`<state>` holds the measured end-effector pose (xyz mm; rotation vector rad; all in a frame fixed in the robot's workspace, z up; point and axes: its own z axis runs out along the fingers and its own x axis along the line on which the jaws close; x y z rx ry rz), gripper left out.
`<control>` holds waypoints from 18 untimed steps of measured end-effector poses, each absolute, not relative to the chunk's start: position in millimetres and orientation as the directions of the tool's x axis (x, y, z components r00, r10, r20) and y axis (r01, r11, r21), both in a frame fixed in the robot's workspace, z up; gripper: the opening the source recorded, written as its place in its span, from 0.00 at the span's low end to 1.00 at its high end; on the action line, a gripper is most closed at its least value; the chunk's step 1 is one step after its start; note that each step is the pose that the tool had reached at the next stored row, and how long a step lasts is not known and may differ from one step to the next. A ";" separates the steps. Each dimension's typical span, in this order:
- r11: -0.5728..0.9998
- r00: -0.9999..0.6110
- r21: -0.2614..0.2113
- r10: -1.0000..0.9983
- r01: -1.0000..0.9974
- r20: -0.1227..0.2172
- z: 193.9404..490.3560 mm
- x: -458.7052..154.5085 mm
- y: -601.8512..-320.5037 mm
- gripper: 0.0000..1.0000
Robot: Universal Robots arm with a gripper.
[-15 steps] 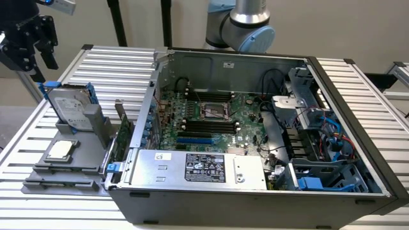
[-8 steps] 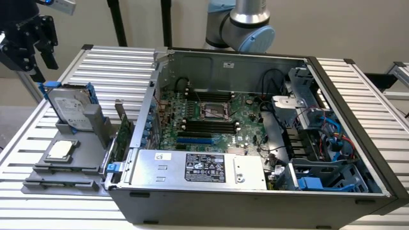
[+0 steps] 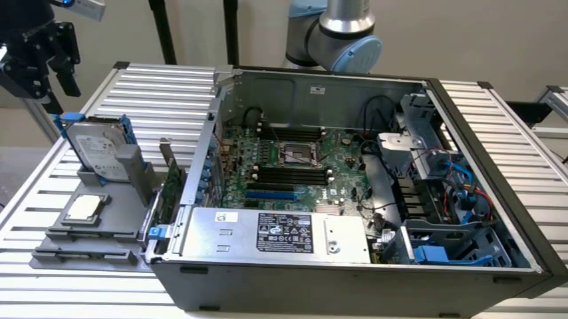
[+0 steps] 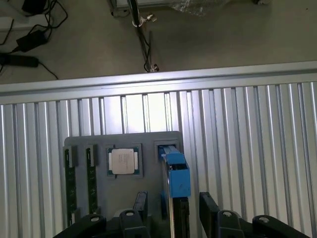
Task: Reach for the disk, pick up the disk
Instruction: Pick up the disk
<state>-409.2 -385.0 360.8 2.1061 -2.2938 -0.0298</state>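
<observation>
Claw [image 3: 58,93] spread open, hanging above the disk [image 3: 93,151], clear of it. Silver-grey, white-labelled, blue-bracketed, standing on edge in the grey holder [image 3: 111,222] on the counter [image 3: 155,86], just beside the open computer case [image 3: 355,282].

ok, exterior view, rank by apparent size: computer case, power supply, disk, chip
1. open dark computer case
2. grey metal power-supply box
3. silver-grey disk in blue bracket
4. small silvery square chip

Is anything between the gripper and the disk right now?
Nothing. In the exterior view, just open air separates the gripper from the top of the upright disk.
</observation>
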 end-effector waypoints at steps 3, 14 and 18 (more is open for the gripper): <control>0.083 -0.083 0.030 -0.996 -0.996 0.007 358.3 -409.4 -384.4 0.45; 0.074 -0.074 0.021 -0.997 -0.997 0.007 350.1 -410.0 -383.5 0.53; 0.062 -0.062 0.008 -0.998 -0.998 0.006 343.2 -411.7 -383.2 0.53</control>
